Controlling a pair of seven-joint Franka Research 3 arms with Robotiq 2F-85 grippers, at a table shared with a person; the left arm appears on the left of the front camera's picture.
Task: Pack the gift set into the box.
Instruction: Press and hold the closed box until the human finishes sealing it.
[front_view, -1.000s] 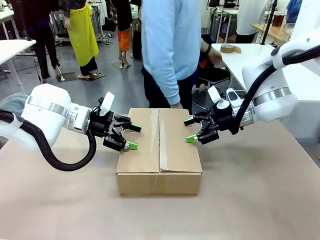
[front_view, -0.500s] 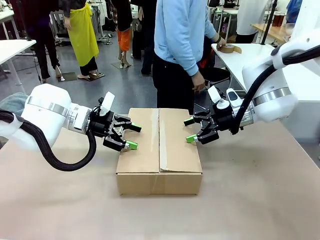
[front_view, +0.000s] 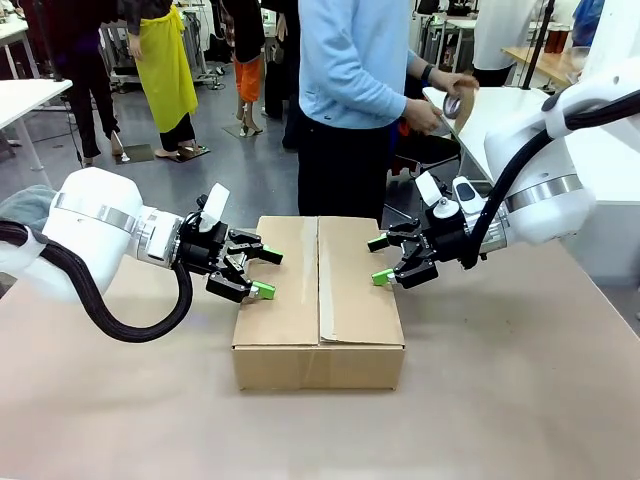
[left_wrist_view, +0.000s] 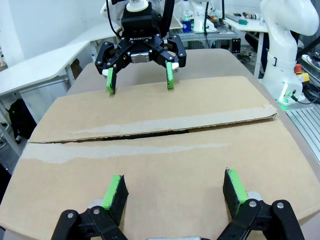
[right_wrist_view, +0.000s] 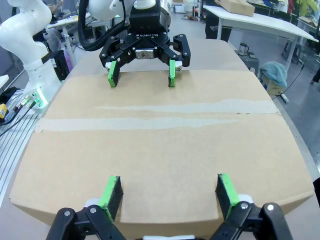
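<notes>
The brown cardboard box (front_view: 318, 290) lies mid-table with its top flaps folded shut, a worn tape strip running along the seam. My left gripper (front_view: 266, 273) stands open over the left flap's edge, and my right gripper (front_view: 379, 260) stands open over the right flap's edge. In the left wrist view my left gripper (left_wrist_view: 175, 190) spreads wide above the box (left_wrist_view: 150, 155), facing the right gripper (left_wrist_view: 140, 82) across the seam, which gapes slightly. The right wrist view mirrors this: right gripper (right_wrist_view: 169, 192), box (right_wrist_view: 160, 145), left gripper (right_wrist_view: 141, 72). The gift set is hidden.
A person (front_view: 350, 90) stands at the far side, turned toward a white side table (front_view: 490, 125), holding a tape roll (front_view: 453, 103) in both hands. Bare brown tabletop (front_view: 520, 380) surrounds the box.
The person turned from behind the box to the side table and picked up the tape roll. Both arms and the box stayed still.
</notes>
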